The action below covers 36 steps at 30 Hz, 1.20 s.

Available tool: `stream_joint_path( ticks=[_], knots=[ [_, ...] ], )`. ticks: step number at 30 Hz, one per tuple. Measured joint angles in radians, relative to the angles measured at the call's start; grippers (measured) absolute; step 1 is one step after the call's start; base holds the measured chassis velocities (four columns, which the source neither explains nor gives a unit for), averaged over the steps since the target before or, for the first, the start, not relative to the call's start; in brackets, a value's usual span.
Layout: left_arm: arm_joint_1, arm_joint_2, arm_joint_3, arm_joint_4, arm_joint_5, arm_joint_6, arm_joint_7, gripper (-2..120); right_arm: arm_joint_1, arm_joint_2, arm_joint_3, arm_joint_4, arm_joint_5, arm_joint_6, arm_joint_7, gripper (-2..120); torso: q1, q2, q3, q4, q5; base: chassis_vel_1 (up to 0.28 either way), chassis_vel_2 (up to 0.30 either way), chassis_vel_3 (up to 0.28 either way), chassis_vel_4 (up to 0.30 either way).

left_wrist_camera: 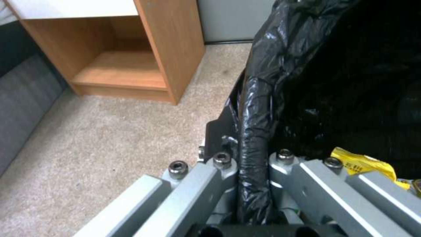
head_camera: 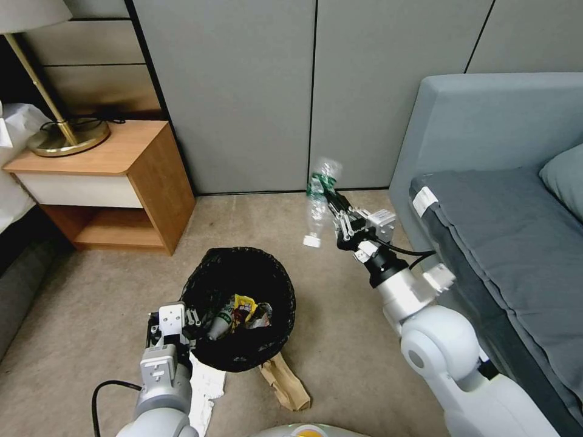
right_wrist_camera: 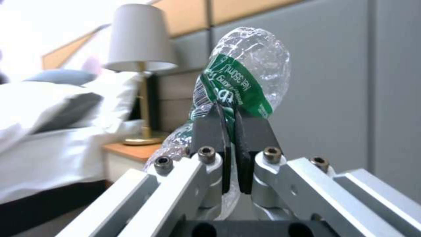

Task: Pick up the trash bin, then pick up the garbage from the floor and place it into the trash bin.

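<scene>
The trash bin (head_camera: 240, 252), lined with a crinkly black bag, is low in front of me. My left gripper (head_camera: 189, 320) is shut on its near-left rim; in the left wrist view the bag-covered rim (left_wrist_camera: 253, 131) is pinched between the fingers. A yellow wrapper (head_camera: 245, 305) and a small bottle (head_camera: 221, 323) lie inside the bin. My right gripper (head_camera: 332, 199) is raised to the right of and beyond the bin, shut on a crushed clear bottle with a green label (head_camera: 317, 203), cap end down. The right wrist view shows the bottle (right_wrist_camera: 250, 65) clamped at its label.
A brown paper bag (head_camera: 285, 382) and a white crumpled tissue (head_camera: 206, 388) lie on the carpet beside the bin's near side. A wooden nightstand (head_camera: 121, 176) with a brass lamp (head_camera: 64, 136) stands at the left. A grey sofa (head_camera: 504, 218) fills the right side.
</scene>
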<state>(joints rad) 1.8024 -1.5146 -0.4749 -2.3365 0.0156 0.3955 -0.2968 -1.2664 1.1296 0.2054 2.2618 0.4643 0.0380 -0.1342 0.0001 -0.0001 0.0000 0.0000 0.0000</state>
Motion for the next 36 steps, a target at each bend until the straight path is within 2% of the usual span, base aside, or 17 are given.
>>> stream_joint_path(
  ticks=[5,10,15,19,30,35,36],
  knots=[
    [-0.005,0.0,0.0,0.001,-0.002,0.002,0.0,0,-0.064,-0.044,-0.029,0.02,-0.025,0.034,-0.051,2,0.0,0.0,0.0,-0.0001,0.0001,0.0,0.0,0.0,0.0],
    [-0.006,0.0,0.001,0.001,-0.003,0.002,0.0,0,-0.092,-0.06,-0.055,0.015,-0.053,0.049,-0.057,2,0.0,0.0,0.0,-0.0001,0.0,0.0,0.0,0.0,0.0],
    [-0.005,-0.004,0.016,0.001,0.001,0.002,0.0,0,-0.117,-0.058,-0.141,-0.092,-0.157,0.111,-0.068,2,0.0,0.0,0.0,0.0,0.0001,0.0,0.0,0.0,0.0],
    [-0.003,-0.004,0.018,0.001,0.003,0.002,0.0,0,-0.111,-0.05,-0.188,-0.16,-0.196,0.124,-0.069,2,0.0,0.0,0.0,0.0,0.0,0.0,0.0,0.0,0.0],
    [0.006,-0.011,0.032,-0.003,0.011,0.001,0.001,0,-0.047,-0.013,-0.298,-0.283,-0.245,0.105,-0.053,2,0.0,0.0,0.0,0.0,0.0,0.0,0.0,0.0,0.0],
    [0.003,-0.012,0.033,-0.003,0.013,0.001,0.001,0,-0.036,-0.013,-0.324,-0.294,-0.262,0.081,-0.051,17,0.0,0.0,0.0,0.0,0.0,0.0,0.0,0.0,0.0],
    [0.003,-0.012,0.033,-0.003,0.013,0.001,0.001,0,-0.036,-0.013,-0.324,-0.294,-0.262,0.081,-0.051,17,0.0,0.0,0.0,0.0,0.0,0.0,0.0,0.0,0.0]
  ],
)
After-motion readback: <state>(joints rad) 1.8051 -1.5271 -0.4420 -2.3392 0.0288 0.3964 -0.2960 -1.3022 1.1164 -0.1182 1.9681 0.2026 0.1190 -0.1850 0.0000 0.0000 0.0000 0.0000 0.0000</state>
